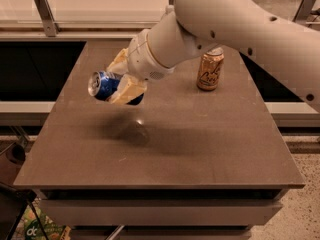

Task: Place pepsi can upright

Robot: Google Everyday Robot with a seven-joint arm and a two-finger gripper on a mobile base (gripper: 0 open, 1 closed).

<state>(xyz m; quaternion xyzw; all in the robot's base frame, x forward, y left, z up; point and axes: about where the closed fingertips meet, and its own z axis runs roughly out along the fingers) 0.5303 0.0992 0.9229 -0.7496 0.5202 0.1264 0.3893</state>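
The blue pepsi can [102,85] is held in the air above the left middle of the brown table [200,144]. It lies tilted, its silver end facing left toward the camera. My gripper [121,79] is shut on the can, with pale fingers [127,90] clamped around its body. The white arm reaches in from the upper right. The can's shadow falls on the table below it.
A gold can [209,69] stands upright at the back right of the table, partly behind my arm. A metal rail post [44,13] stands behind the table at the far left. Dark gaps lie along the table's left and right sides.
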